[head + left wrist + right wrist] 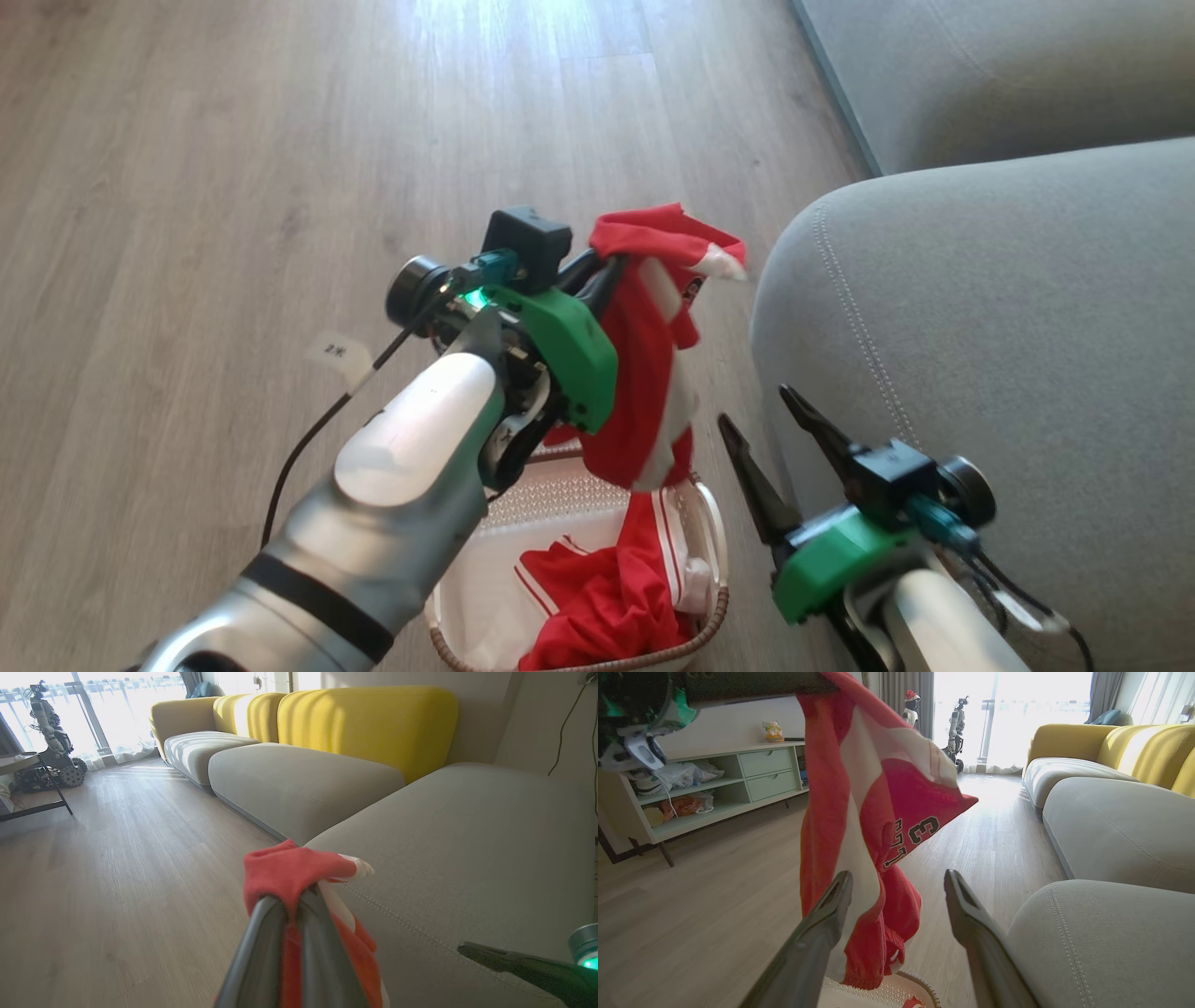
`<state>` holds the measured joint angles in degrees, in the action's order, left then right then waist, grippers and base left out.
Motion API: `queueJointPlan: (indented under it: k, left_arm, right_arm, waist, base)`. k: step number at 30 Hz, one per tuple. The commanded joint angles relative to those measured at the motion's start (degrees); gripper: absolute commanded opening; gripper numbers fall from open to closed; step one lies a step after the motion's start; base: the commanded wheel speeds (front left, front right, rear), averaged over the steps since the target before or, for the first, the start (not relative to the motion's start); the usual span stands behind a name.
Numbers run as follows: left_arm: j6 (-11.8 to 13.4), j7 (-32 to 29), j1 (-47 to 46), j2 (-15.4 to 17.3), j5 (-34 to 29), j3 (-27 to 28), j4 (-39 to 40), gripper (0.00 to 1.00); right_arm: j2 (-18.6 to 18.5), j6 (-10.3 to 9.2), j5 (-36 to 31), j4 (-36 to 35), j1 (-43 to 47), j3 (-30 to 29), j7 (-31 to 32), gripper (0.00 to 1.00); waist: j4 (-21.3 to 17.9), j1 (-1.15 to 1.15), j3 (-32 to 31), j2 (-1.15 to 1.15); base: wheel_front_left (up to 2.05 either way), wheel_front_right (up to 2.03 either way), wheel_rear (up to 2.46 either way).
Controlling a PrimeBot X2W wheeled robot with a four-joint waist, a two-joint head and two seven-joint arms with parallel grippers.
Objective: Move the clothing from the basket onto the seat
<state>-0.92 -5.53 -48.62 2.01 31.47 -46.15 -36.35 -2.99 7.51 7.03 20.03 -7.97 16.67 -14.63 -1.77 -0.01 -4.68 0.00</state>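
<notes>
We counted one basket point(719, 597), one seat point(980, 373) and two grippers. The clothing showed as two red-and-white bundles. One hung lifted point(644, 373), and one lay inside the basket point(607, 597). We could not tell whether the two were joined.

The left gripper point(293, 900) was pressed together on the top fold of the lifted garment, which hung with its lower end at the basket's rim. The right gripper point(754, 407) stood spread wide and held nothing. It was between the basket and the seat's front, just beside the stitched edge.

The basket stood on the wood floor point(187, 187), near the seat's rounded corner. The garment's top fold was near that corner but apart from it. In the left wrist view, the grey cushion top lay bare beyond the fold. Open floor extended to the robot's left.
</notes>
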Motion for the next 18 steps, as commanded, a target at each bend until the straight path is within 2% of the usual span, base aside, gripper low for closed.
queueJointPlan:
  k: [1,14,16,17,18]
  left_arm:
    - [0.4,-0.1,-4.4,0.9,0.4,1.3,2.3,0.00]
    - [2.3,0.4,-6.1,0.9,5.1,-5.0,5.9,0.00]
    - [2.6,0.6,-6.2,0.9,5.6,-5.8,5.9,0.00]
    - [2.6,0.6,-6.2,0.9,5.6,-5.8,5.9,0.00]
    - [2.8,0.7,-6.3,0.9,5.9,-6.1,5.9,0.00]
  right_arm:
    - [0.1,-0.02,-0.4,-1.1,-3.6,1.6,-0.4,1.00]
    - [0.1,-0.02,4.5,13.8,-15.0,12.3,-0.4,1.00]
    - [0.1,-0.02,5.6,15.7,-16.4,13.5,-0.4,0.80]
    - [0.1,-0.02,5.6,15.7,-16.4,13.5,-0.4,0.80]
    - [0.1,-0.02,6.0,16.5,-17.0,14.0,-0.4,0.21]
  waist:
    - [0.3,0.01,-0.1,0.00]
    - [4.8,0.01,-0.4,0.00]
    - [5.4,0.01,-0.5,0.00]
    - [5.4,0.01,-0.5,0.00]
    - [5.6,0.01,-0.5,0.00]
  base:
    - [0.00,0.00,0.00]
    - [0.00,0.00,0.00]
    - [0.00,0.00,0.00]
    - [0.00,0.00,0.00]
    - [0.00,0.00,0.00]
